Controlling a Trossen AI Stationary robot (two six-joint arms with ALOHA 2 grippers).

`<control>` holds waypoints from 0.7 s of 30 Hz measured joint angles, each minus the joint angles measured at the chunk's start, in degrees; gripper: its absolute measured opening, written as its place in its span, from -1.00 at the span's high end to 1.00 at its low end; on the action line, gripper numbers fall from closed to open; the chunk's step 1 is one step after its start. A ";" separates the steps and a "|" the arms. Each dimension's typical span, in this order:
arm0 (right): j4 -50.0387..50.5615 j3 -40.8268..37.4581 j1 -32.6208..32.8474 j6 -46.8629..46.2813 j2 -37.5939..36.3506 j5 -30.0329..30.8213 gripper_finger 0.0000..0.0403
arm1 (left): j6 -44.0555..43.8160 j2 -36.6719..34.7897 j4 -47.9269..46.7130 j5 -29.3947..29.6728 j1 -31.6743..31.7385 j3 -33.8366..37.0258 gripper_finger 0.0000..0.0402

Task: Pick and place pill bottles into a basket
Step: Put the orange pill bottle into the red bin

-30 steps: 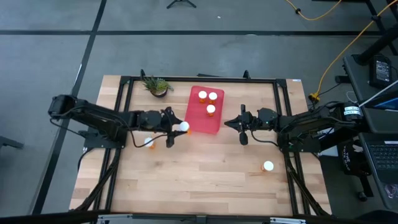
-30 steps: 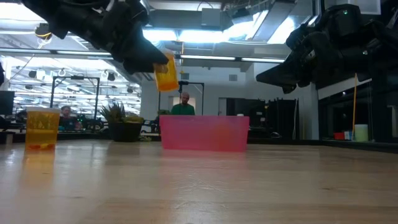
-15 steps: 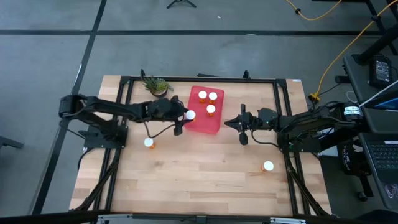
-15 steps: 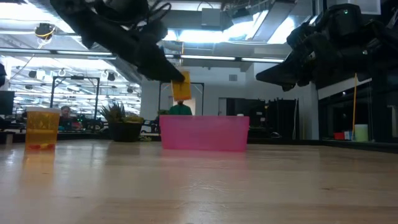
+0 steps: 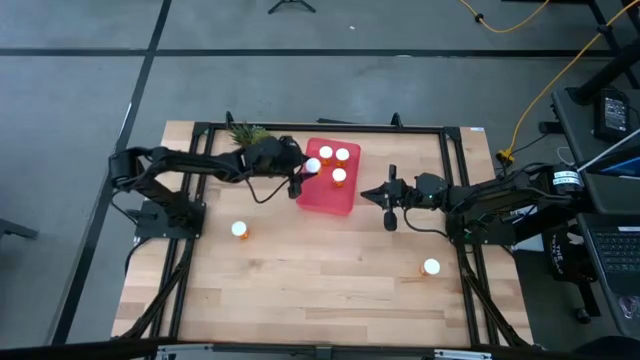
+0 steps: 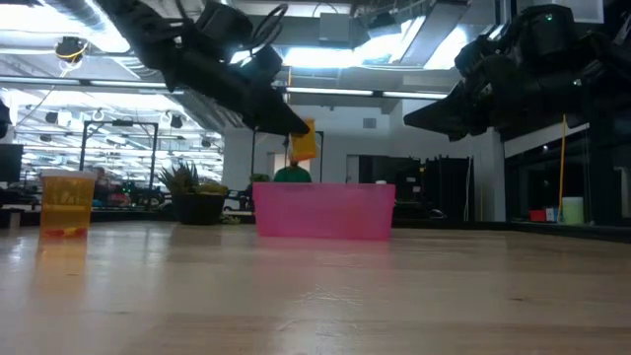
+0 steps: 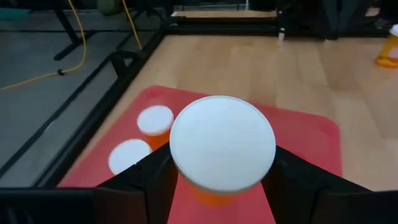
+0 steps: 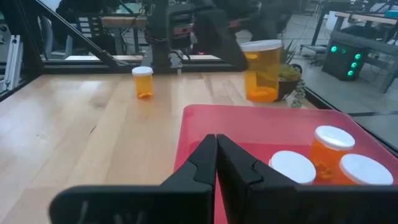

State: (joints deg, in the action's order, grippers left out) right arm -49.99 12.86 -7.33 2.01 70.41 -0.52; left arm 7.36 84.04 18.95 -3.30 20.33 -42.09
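A pill bottle (image 5: 312,166), clamped in the left claw (image 5: 304,172), has been carried from beside the basket (image 5: 330,196) to above its far-left part, where three bottles (image 5: 339,176) stand. Release is judged next. The right claw (image 8: 216,163), pressed together, waits just right of the basket; two bottles (image 5: 238,230) remain on the tabletop (image 5: 330,280).

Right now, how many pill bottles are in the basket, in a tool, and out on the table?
In the basket: 3 pill bottles
Held above it by the left tool: 1
On the table: 2
Total: 6
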 joint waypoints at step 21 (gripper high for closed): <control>-0.01 0.00 0.00 -0.19 0.00 0.01 0.92 | 0.50 7.35 -2.46 -2.63 2.61 -4.10 -0.01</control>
State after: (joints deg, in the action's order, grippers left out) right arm -50.00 12.86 -7.33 1.83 70.41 -0.51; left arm 7.86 91.39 16.49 -5.92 22.94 -46.19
